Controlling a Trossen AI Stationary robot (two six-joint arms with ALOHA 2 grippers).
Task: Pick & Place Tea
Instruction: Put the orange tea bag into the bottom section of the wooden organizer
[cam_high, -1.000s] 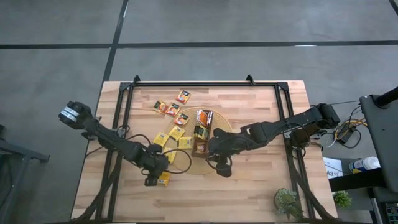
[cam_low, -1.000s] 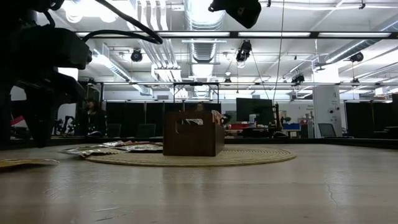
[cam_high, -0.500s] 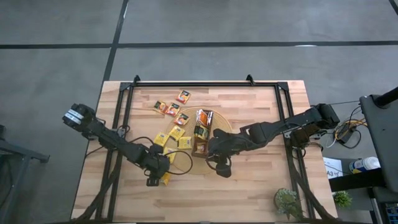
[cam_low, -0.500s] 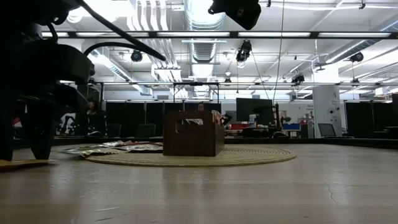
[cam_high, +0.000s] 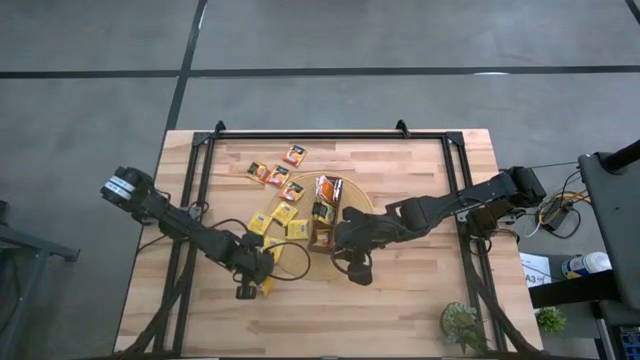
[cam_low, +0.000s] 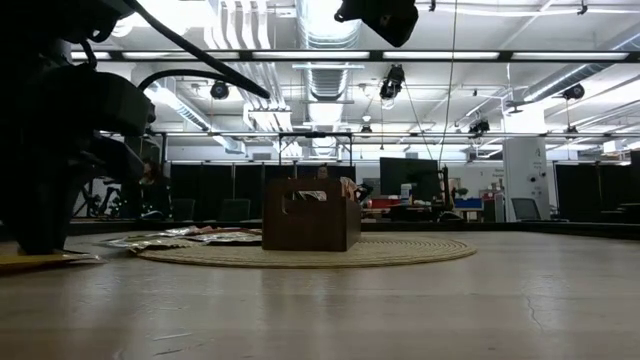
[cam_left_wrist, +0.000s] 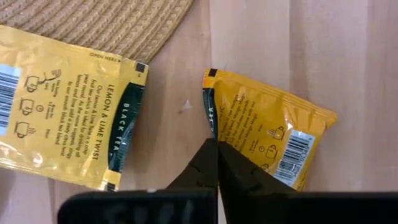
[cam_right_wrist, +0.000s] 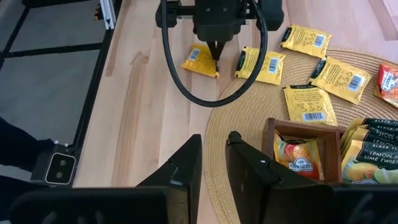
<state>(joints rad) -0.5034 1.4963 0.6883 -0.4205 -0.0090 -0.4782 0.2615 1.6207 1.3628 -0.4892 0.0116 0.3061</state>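
Yellow sachet (cam_left_wrist: 267, 140) lies flat on the wood table (cam_left_wrist: 348, 56), just off the mat (cam_left_wrist: 106, 25) – the left gripper (cam_left_wrist: 214, 165) is nearer, its fingers together w/ tips at the sachet's edge. Farther off, the right gripper (cam_right_wrist: 214, 165) waits by the tray (cam_right_wrist: 305, 152), jaws slightly apart.

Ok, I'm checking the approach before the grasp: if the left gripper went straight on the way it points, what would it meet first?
Most likely the yellow sachet on the bare wood. The left gripper points down with shut tips at its edge; whether they already touch is unclear.
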